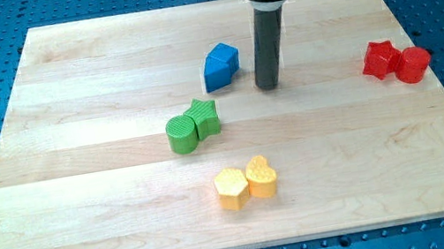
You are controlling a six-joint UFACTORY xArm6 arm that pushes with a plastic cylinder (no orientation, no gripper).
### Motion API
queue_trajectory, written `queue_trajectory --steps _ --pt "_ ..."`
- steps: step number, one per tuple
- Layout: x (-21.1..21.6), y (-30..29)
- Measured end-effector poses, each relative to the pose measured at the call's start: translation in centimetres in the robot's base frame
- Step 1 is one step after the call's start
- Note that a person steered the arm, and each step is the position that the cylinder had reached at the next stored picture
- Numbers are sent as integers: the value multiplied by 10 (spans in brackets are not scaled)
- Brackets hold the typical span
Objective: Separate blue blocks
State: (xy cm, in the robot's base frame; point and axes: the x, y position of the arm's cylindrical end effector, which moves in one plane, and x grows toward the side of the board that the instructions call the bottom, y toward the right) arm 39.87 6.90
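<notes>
Two blue blocks (pixel 221 65) stand pressed together near the board's top middle and read as one blue shape; their separate outlines are hard to make out. My tip (pixel 268 87) rests on the board just to the view's right of them, a small gap apart, at about their lower edge.
A green cylinder (pixel 181 135) touches a green star (pixel 203 117) below-left of the blue blocks. A yellow hexagon (pixel 232 188) and a yellow heart (pixel 261 176) sit together lower down. A red star (pixel 380 58) and a red cylinder (pixel 413 64) sit at the right. The wooden board (pixel 83 209) lies on a blue perforated table.
</notes>
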Motion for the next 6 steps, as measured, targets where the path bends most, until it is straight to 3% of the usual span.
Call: queue_trajectory --steps 4,5,6 --pt "-4 -36" --pt "-30 -76" --pt "-62 -78"
